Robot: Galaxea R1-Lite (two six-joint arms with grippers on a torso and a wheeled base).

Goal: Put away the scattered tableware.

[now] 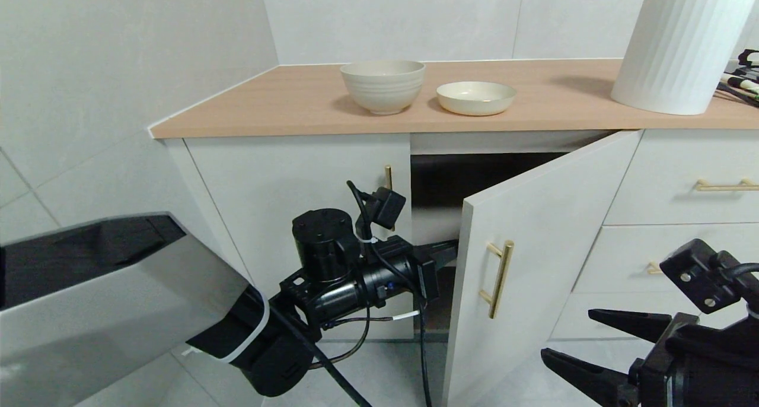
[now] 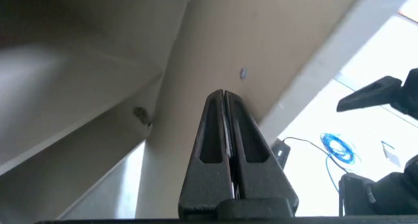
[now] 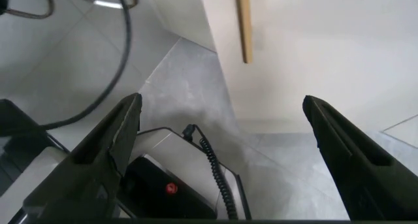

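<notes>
Ribbed cream bowl beside shallow dish

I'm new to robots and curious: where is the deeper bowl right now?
In the head view, the deeper bowl stands on the wooden countertop, just left of the shallow dish, not touching it.

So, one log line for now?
door ajar | left gripper behind it, jaws shut | right gripper jaws open | bowl, dish on counter

We note a ribbed cream bowl upright on the wooden counter; a shallow cream dish sits upright just beside it, not touching.
</notes>
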